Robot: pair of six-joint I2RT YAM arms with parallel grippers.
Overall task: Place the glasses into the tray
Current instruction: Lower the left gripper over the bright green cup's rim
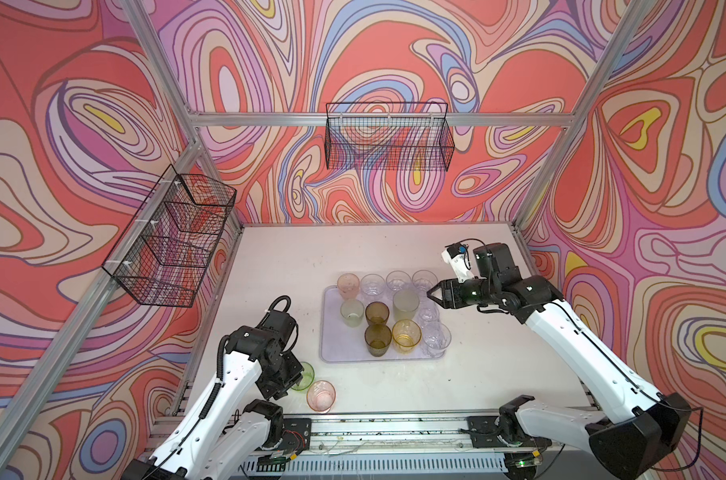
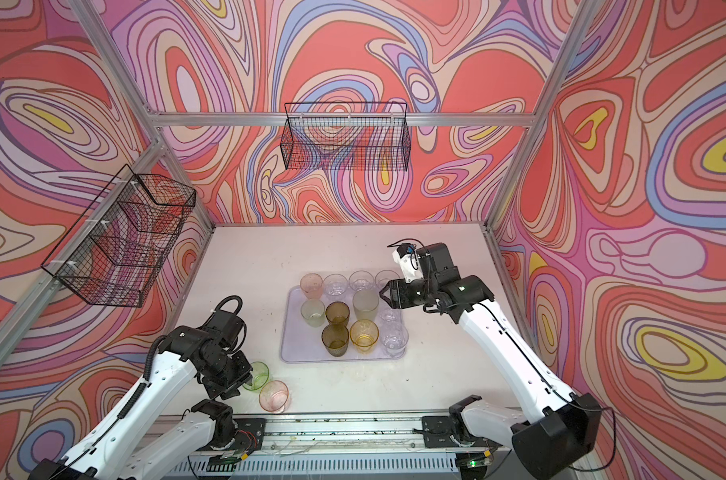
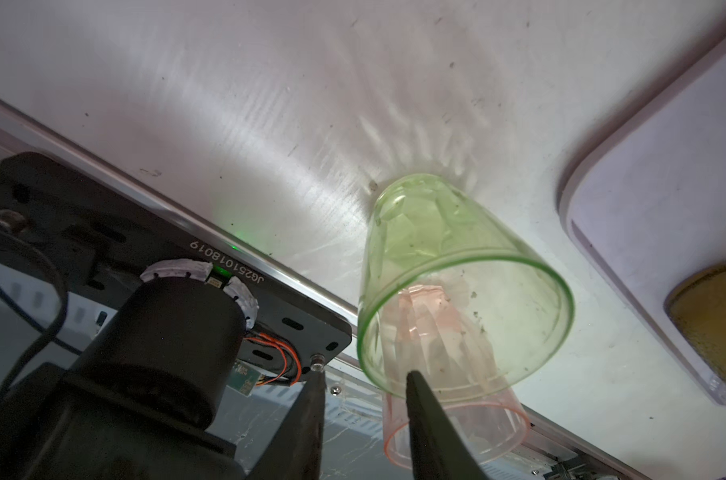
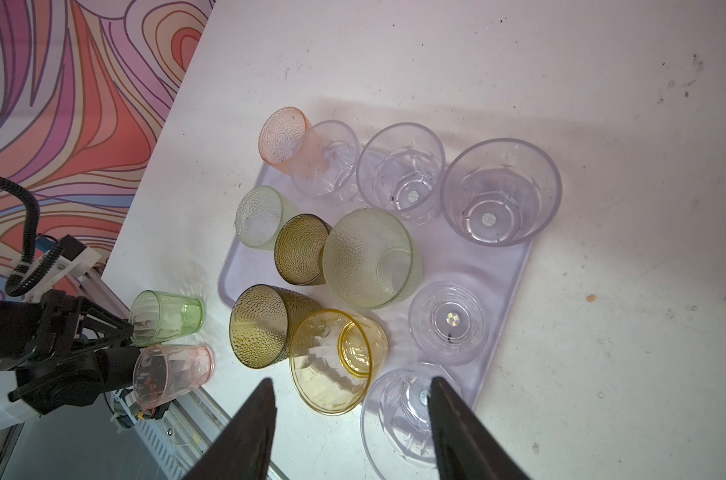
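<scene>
The flat pale lilac translucent square tray (image 1: pixel 340 351) lies mid-table on the white table (image 1: pixel 290 257), crowded with small translucent tumblers (image 1: pixel 378 313) in clear, pink, pale green, olive and amber. Near the table's front edge, toward its left corner, a green faceted translucent tumbler (image 3: pixel 457 270) and a pink translucent tumbler (image 1: pixel 321 395) stand just beside each other. The left gripper (image 3: pixel 364 372), jaws narrowly parted, straddles the green tumbler's rim. The right gripper (image 4: pixel 351 380) hovers wide and empty over the tray's back right corner.
</scene>
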